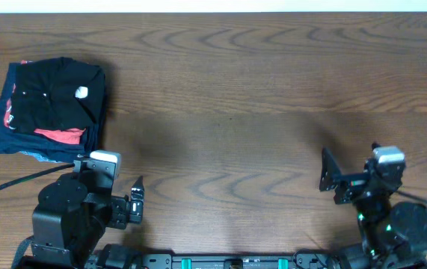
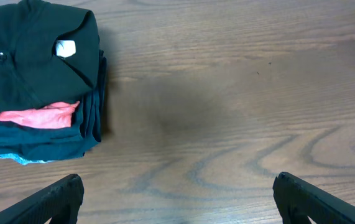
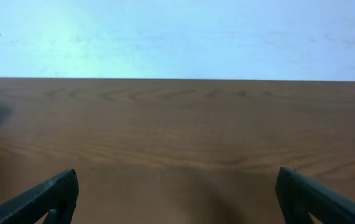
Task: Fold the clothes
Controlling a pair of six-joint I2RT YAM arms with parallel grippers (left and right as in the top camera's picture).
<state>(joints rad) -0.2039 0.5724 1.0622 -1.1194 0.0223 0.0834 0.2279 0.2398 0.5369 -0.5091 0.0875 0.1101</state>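
The clothes, a black T-shirt [image 1: 52, 97], lie folded on top of a stack at the table's far left, with the white neck tag [image 1: 82, 93] facing up. The left wrist view shows the same black T-shirt [image 2: 28, 62] at its upper left. My left gripper [image 1: 133, 202] hovers near the front edge, below and right of the stack. It is open [image 2: 177, 190], with only bare wood between its fingers. My right gripper [image 1: 331, 178] sits at the front right, far from the clothes, and is also open [image 3: 177, 186] over bare wood.
Under the black shirt lie a red T-shirt [image 1: 60, 136] and navy-blue folded garments [image 1: 7, 140], seen again in the left wrist view as a red strip [image 2: 37, 116] over navy layers [image 2: 46, 142]. A black cable [image 1: 11, 185] runs off the table's left front.
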